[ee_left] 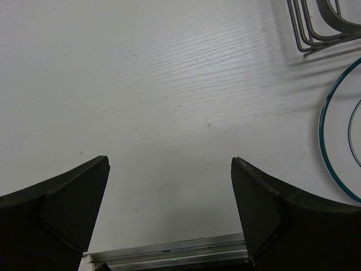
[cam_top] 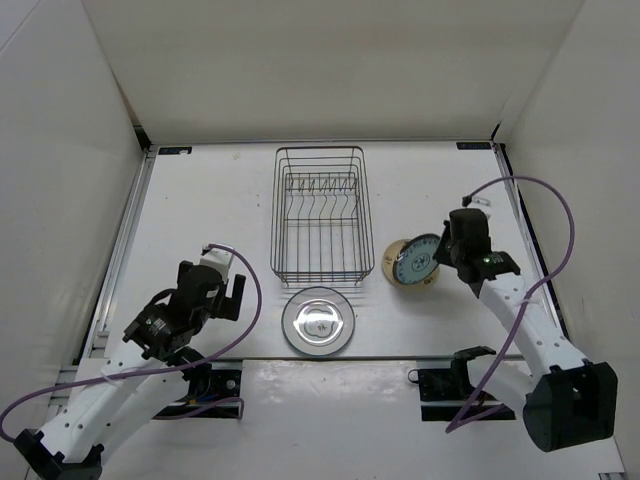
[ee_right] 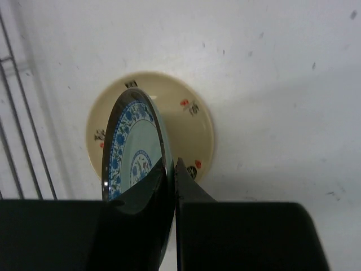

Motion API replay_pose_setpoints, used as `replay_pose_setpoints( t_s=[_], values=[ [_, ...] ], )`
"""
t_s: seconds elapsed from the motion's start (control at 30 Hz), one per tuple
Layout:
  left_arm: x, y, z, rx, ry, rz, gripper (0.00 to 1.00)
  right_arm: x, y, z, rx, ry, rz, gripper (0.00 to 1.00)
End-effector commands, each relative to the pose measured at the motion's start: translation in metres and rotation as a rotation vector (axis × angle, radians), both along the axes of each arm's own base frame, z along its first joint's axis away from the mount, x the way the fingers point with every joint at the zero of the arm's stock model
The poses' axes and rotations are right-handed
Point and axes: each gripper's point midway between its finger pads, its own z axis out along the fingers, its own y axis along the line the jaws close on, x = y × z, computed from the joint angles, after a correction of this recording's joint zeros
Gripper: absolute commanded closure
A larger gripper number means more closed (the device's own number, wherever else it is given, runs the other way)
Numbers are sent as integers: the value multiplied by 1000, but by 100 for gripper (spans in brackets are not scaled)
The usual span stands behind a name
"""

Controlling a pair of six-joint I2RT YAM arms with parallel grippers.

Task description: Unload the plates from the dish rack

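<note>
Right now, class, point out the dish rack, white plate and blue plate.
dish rack (cam_top: 274, 215), top view, left rim wire.
white plate (cam_top: 318, 321), top view, centre.
blue plate (ee_right: 131, 149), right wrist view, patterned face.

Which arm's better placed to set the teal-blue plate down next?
Right. The right pincer is shut on the rim of the teal-blue patterned round plate, tilted on edge above the cream flowered round plate. The left pincer is open and empty, left of the dark wire dish rack.

Top view: high, from the near side, looking down over white desk (cam_top: 210, 220). Left wrist: close above desk; shares rectangular dark wire rack (ee_left: 304, 39) corner, round white teal-ringed plate (ee_left: 333, 141) with top. Right wrist: close, past black fingers (ee_right: 194, 195) onto teal-blue patterned plate (ee_right: 132, 141).
</note>
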Motion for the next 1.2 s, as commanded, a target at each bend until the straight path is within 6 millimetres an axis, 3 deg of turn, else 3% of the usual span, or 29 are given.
replay_pose_setpoints(
  t_s=[0.0, 0.07, 0.33, 0.57, 0.6, 0.77, 0.8, 0.83, 1.0, 1.17],
  values=[
    [1, 2, -1, 4, 1, 14, 0, -4, 17, -16, 174, 4, 48, 100],
    [1, 2, -1, 6, 4, 14, 0, 2, 16, -15, 211, -35, 43, 100],
    [0, 1, -3, 18, 19, 11, 0, 1, 14, -49, 362, 31, 33, 97],
    [2, 1, -4, 20, 23, 12, 0, -3, 4, -69, 380, 61, -6, 65],
    [1, 2, -5, 23, 29, 14, 0, -3, 4, -69, 381, 62, -6, 52],
    [1, 2, -3, 21, 21, 16, 0, -9, -16, -77, 340, 136, -85, 17],
    [1, 2, -3, 19, 22, 16, 0, 0, -19, -63, 324, 111, -88, 10],
    [1, 2, -3, 18, 20, 15, 0, -16, -21, -72, 310, 195, -111, 10],
    [1, 2, -3, 20, 22, 14, 0, -24, -43, -58, 192, 248, -177, 10],
    [1, 2, -3, 19, 21, 14, 0, -40, -30, -42, 225, 260, -93, 10]
  ],
)
